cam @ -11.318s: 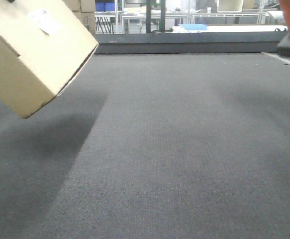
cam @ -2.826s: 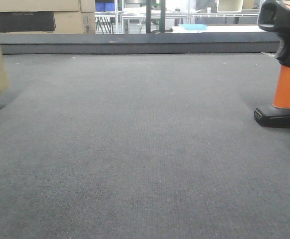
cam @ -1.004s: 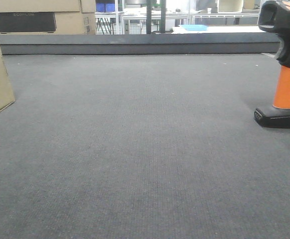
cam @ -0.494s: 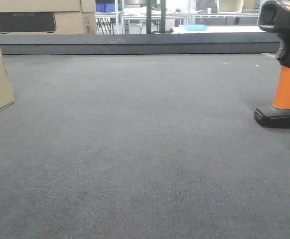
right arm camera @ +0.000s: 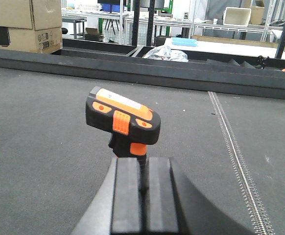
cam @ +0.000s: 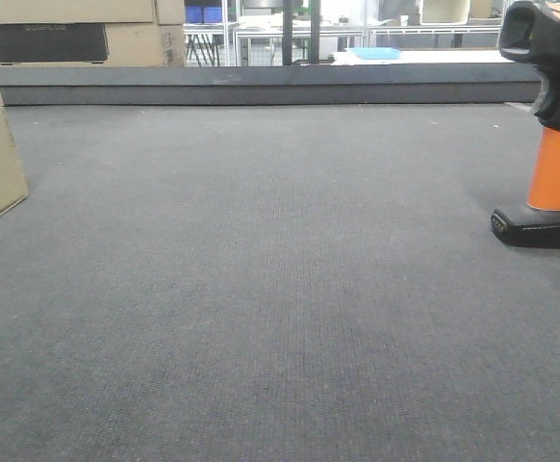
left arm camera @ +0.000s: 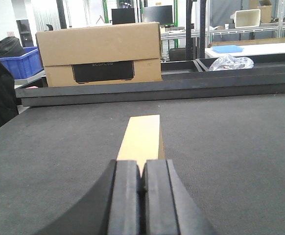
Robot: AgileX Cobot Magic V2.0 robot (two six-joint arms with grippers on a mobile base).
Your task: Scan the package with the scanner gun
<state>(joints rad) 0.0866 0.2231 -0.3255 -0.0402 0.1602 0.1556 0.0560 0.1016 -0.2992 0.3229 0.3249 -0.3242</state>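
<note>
Two claws sit pressed together, empty: the left gripper [left arm camera: 141, 182] behind the plain tan cardboard package [left arm camera: 140, 138], the right gripper [right arm camera: 141, 188] behind the upright orange-handled black scanner gun [right arm camera: 123, 120]. Closing off-centre would likely topple the gun on its narrow base.

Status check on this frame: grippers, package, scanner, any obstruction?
Left gripper shut, right gripper shut, both empty. Package on mat, scanner gun standing upright. Nothing between them.
</note>
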